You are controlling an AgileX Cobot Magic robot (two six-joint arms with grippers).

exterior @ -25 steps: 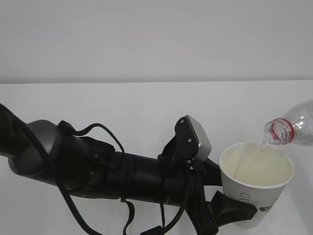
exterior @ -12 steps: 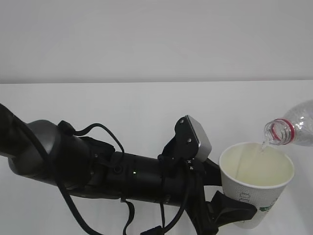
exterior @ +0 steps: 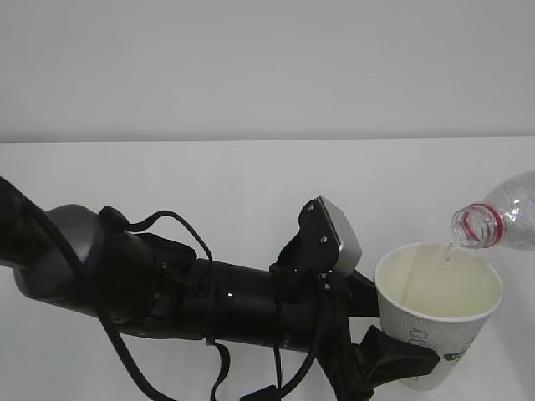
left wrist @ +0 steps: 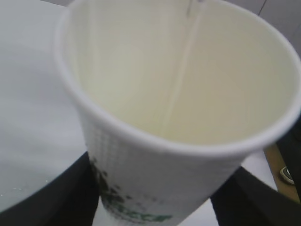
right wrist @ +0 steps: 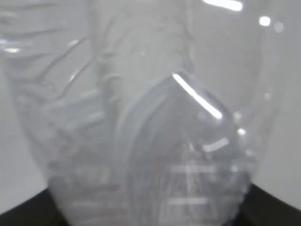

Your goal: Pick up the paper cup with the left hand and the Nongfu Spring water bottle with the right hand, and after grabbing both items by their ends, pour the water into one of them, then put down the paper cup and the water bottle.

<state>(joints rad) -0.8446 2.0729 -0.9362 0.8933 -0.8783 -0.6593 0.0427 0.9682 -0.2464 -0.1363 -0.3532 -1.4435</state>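
Nothing has moved: one tilted bottle [exterior: 506, 217] still fills one cup [exterior: 435, 334]

The left hand [exterior: 380, 363] reaches in from the left, with the paper cup [exterior: 435, 334] between its fingers at the lower right. The Nongfu Spring water bottle [exterior: 501, 219] lies tipped just above the cup's right rim. The water [left wrist: 181, 75] runs from its mouth into the cup.

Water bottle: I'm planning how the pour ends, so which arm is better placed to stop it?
The right hand, probably: it holds the tilted water bottle, whose mouth feeds the thin stream of water. The left hand only steadies the paper cup beneath.
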